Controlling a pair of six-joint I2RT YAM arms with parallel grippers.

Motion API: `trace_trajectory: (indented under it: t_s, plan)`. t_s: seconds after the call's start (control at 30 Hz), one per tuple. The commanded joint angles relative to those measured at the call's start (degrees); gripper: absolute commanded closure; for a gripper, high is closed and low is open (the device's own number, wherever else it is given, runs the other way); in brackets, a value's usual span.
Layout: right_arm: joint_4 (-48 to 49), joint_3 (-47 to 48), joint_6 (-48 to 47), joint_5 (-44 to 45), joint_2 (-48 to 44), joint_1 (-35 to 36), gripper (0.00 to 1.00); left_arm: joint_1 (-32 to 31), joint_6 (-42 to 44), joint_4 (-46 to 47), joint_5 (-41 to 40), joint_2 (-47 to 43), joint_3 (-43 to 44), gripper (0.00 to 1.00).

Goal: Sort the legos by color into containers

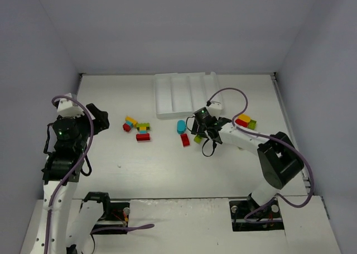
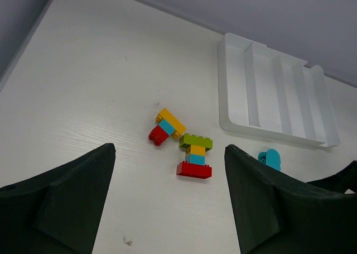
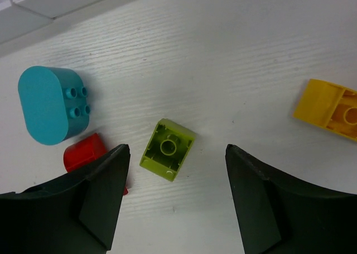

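Here, the lime green brick (image 3: 167, 156) lies upside down on the white table (image 3: 251, 53), hollow underside showing, directly between the fingers (image 3: 89, 204) of the right gripper (image 3: 175, 151); the jaws stand wide apart, 1 on each side of the brick, neither touching it; whether the fingertips have reached the table surface I cannot tell.

Just beside that brick, partly hidden behind 1 finger, sits a red brick (image 3: 83, 152); a rounded cyan brick (image 3: 50, 104) lies next to the red one, studs facing sideways, on the side toward the tray (image 1: 167, 113). To the right of the gripper in the top view lies a small group of red, yellow and lime bricks (image 1: 245, 121).

The tray sits at the far side of the table, near the cyan brick but apart from it; all 4 of its long compartments (image 2: 284, 97) show only bare white floor.

Further left, well apart from the right gripper, lies a 4-piece stack (image 2: 195, 156), lime, yellow, cyan and red in a row; near it lies a smaller yellow, cyan and red cluster (image 2: 167, 125). The left gripper (image 2: 170, 151) hangs over the left part of the table, jaws spread wide and holding nothing, well short of these 2 groups.
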Motion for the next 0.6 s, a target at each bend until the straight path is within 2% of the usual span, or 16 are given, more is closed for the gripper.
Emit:
trace_trajectory:
  t_s: [0.0, 0.3, 0.5, 0.57]
  plan:
    - [2.7, 3.6, 4.2, 3.9, 1.7, 0.3, 0.35, 0.2, -1.5, 4.7, 2.9, 1.7, 1.9, 0.27]
    - [3.3, 5.1, 6.6, 3.2, 7.7, 0.2, 0.43, 0.2, -2.1, 4.5, 4.6, 2.8, 2.0, 0.27]
    - [3.7, 4.1, 5.8, 2.9, 8.3, 0.2, 0.58, 0.2, -2.5, 4.9, 5.8, 3.0, 1.9, 0.27]
    - [3.7, 4.0, 4.9, 3.1, 8.0, 0.2, 0.67, 0.2, -2.6, 4.7, 6.1, 3.2, 1.9, 0.27]
